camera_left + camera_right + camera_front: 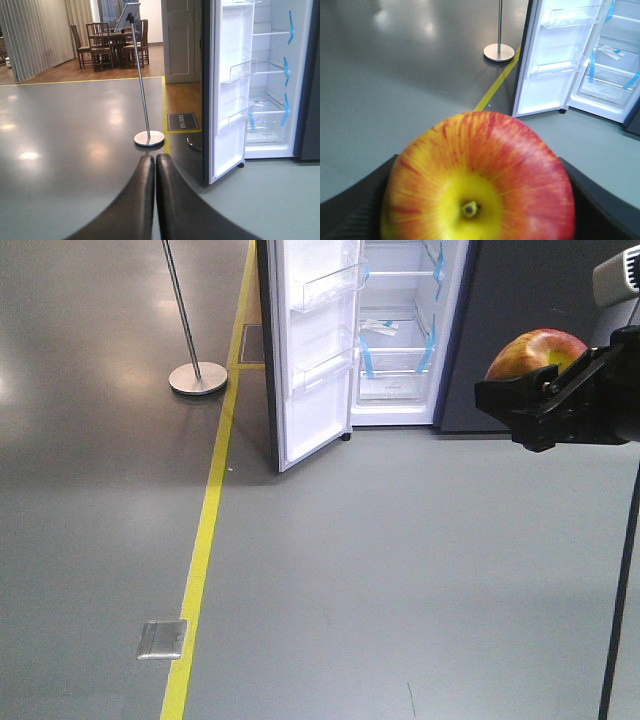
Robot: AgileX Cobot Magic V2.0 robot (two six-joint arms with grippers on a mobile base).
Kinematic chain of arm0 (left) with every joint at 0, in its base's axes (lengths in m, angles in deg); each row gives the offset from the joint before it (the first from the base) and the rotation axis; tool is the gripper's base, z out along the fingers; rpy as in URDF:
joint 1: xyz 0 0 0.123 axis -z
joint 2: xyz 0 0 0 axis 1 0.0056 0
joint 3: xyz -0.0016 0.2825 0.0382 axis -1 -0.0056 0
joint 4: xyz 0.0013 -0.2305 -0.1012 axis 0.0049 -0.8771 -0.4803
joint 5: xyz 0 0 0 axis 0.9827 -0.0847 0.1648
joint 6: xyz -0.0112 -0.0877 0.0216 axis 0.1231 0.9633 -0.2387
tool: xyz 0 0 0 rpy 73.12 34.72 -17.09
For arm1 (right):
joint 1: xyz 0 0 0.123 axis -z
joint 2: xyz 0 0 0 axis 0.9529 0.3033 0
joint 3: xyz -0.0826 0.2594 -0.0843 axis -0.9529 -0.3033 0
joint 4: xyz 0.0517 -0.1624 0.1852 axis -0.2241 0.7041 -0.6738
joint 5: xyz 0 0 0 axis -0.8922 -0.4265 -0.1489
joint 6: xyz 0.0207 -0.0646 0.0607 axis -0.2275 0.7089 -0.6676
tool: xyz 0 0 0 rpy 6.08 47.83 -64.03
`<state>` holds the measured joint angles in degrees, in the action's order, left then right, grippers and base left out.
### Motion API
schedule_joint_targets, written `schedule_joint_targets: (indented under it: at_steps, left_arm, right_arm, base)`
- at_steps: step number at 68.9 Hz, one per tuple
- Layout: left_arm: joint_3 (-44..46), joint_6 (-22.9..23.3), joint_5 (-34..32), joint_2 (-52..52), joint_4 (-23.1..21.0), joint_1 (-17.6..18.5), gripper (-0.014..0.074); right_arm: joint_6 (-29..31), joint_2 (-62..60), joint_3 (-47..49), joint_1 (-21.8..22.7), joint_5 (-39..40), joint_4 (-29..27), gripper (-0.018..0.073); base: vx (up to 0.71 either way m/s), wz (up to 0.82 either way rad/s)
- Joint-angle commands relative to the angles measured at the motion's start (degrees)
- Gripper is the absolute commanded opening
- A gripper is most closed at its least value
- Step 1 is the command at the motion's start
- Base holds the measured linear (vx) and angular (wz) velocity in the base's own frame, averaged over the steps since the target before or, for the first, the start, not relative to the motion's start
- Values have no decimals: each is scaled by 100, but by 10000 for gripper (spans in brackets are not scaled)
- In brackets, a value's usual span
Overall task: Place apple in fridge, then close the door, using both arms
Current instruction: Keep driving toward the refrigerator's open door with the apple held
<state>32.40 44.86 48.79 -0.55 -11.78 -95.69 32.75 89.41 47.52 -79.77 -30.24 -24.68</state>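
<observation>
The red and yellow apple is held off the floor in my right gripper, whose black fingers press on both its sides. The fridge stands ahead with its white inside, glass shelves and blue tape showing. Its door is swung wide open to the left, with clear bins on its white lining. My left gripper is shut with nothing between its fingers, pointing level ahead, left of the door. The apple is well short of the fridge.
A shiny metal pole on a round base stands left of the door. A yellow line runs along the grey floor. A metal floor plate lies near it. Wooden chairs and a table stand far back.
</observation>
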Motion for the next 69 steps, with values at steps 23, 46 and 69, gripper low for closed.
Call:
schedule_joint_targets:
  at_steps: [23,46,69]
  left_arm:
    - [113,45,-419,-81,-58,48,-8]
    - [113,45,-419,-81,-58,48,-8]
    - [113,45,-419,-81,-58,48,-8]
  right_arm:
    - [41,-123,160,9,349,-120,57]
    - [41,-123,160,9,349,-120,57]
    - [41,-123,160,9,349,-120,57]
  base:
    - [13,1]
    - [12,4]
    - [10,5]
